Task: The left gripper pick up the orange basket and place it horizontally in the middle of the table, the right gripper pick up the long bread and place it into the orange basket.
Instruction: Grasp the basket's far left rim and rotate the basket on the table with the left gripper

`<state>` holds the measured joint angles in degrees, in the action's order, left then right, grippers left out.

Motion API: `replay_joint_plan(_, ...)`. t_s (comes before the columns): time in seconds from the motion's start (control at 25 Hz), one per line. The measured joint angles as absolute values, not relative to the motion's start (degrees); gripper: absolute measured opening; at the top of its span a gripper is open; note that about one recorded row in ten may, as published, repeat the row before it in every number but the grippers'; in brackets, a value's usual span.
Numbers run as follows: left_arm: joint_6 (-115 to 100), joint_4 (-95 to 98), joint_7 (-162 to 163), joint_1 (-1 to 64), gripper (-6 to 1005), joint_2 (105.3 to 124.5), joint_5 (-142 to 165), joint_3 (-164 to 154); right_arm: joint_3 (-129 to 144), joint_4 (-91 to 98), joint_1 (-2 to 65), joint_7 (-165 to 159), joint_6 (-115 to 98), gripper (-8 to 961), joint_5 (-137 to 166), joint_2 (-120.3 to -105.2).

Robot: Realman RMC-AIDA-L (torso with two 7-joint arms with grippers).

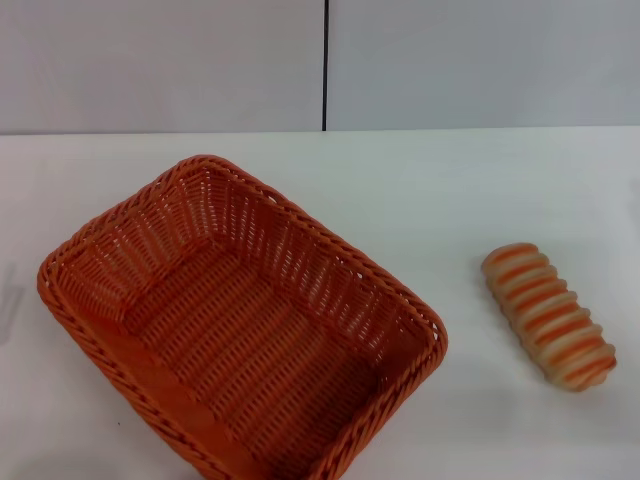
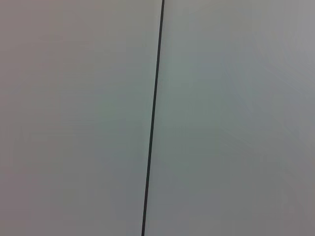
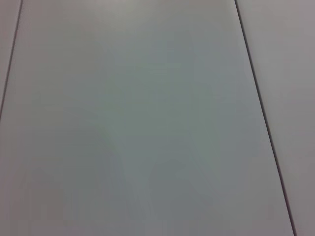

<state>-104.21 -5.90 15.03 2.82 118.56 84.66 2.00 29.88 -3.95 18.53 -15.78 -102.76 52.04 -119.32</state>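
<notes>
A large orange basket (image 1: 240, 320) of woven wicker with a braided rim sits skewed at lower left of the head view on the white table (image 1: 450, 190). A ridged, orange-and-cream long bread (image 1: 549, 315) lies well apart at right. Neither gripper is in view, so their state cannot be told. The task looks unstarted: next, the left gripper must grip the basket's rim.

One orange basket (image 1: 240, 325) on the white table (image 1: 430, 190), one long bread (image 1: 549, 315) to the right of the basket and apart from it, one dark vertical seam (image 1: 325, 65) in the wall behind the basket
</notes>
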Motion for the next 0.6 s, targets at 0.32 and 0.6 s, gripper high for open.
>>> replay_joint_plan(0.32, -104.7, -5.9, 15.0, 2.8, 814, 118.54, 84.7, 1.9, 29.9, -4.5, 18.2, -15.8, -102.7, 636, 52.3, -119.36)
replay_joint_plan(0.6, -105.8, -5.3, 17.1, 2.8, 813, 118.20, 85.1, 1.5, 30.1, -4.6, 18.3, -15.9, -102.5, 636, 52.4, -119.36)
